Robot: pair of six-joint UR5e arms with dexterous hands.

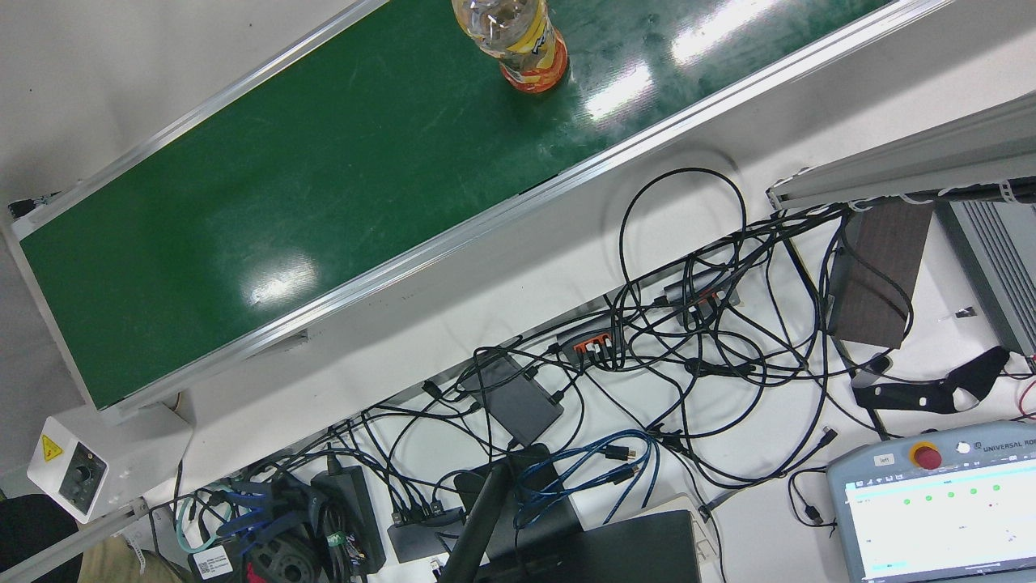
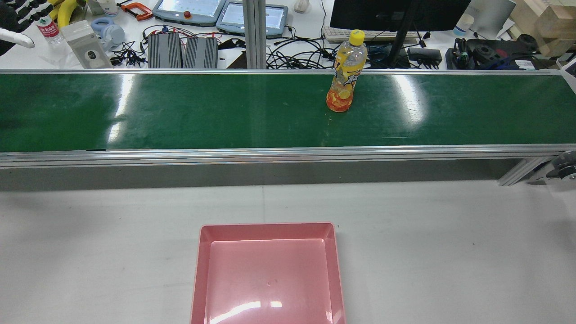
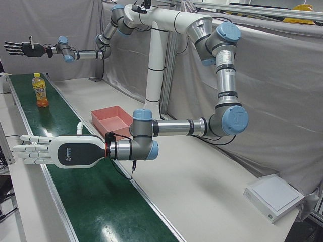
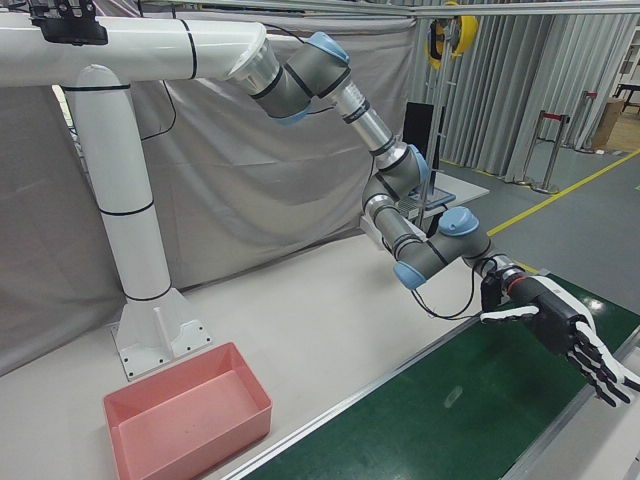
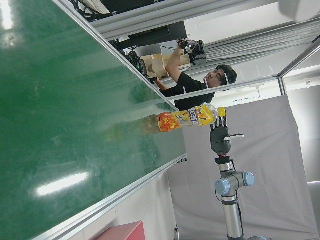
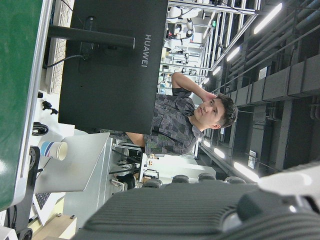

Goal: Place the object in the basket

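Observation:
An orange-drink bottle (image 2: 344,76) with a yellow cap stands upright on the green conveyor belt (image 2: 180,112), right of centre; it also shows as the bottle (image 1: 518,40), (image 3: 40,91), (image 5: 187,119). The pink basket (image 2: 267,227) lies empty on the white table in front of the belt, and is seen again as the basket (image 3: 108,118), (image 4: 190,420). My left hand (image 3: 38,151) hovers flat over the belt's near end, fingers spread, far from the bottle. My right hand (image 4: 560,335), (image 3: 20,49), (image 5: 220,137) hangs beyond the bottle, fingers spread and holding nothing.
Behind the belt a desk carries a monitor (image 2: 396,13), teach pendants (image 2: 189,10) and tangled cables (image 1: 688,340). A person (image 5: 185,85) works beyond the belt, and a person (image 6: 190,120) stands by the monitor. A white box (image 3: 275,196) sits on the table's corner.

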